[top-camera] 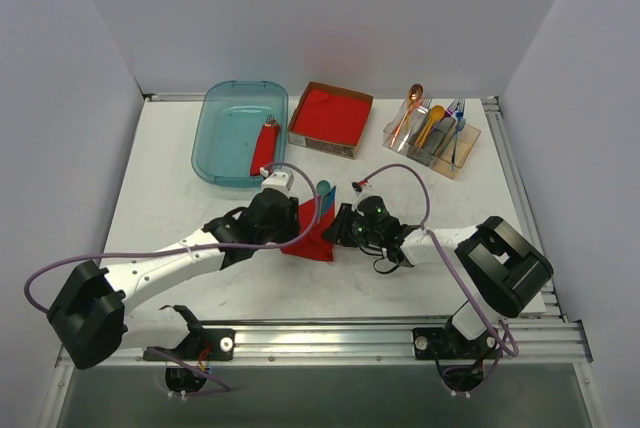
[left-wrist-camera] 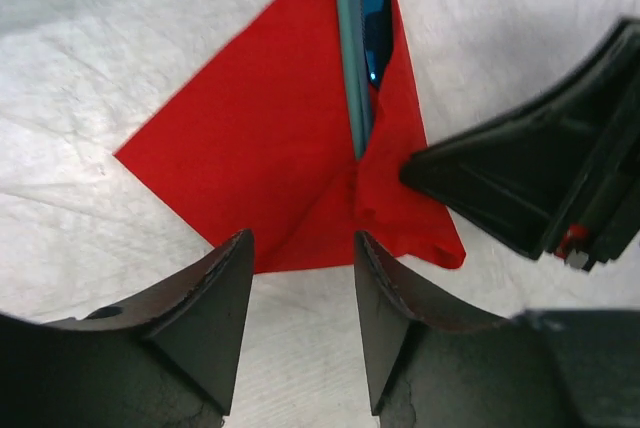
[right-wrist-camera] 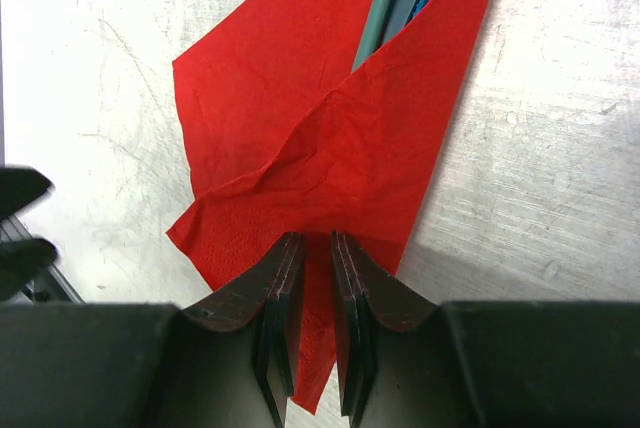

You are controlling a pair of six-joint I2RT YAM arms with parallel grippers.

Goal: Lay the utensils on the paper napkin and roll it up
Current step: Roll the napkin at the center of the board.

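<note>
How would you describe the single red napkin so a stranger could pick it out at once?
Look to the middle of the white table. There lies the paper napkin, a thin red sheet partly folded over a teal spoon and a blue piece. Unlike the red stack in its cardboard tray at the back, it is a single creased sheet lying straight on the table.

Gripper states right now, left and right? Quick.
Left gripper: open, holding nothing.
Right gripper: slightly open over the thin bright-red paper napkin.
</note>
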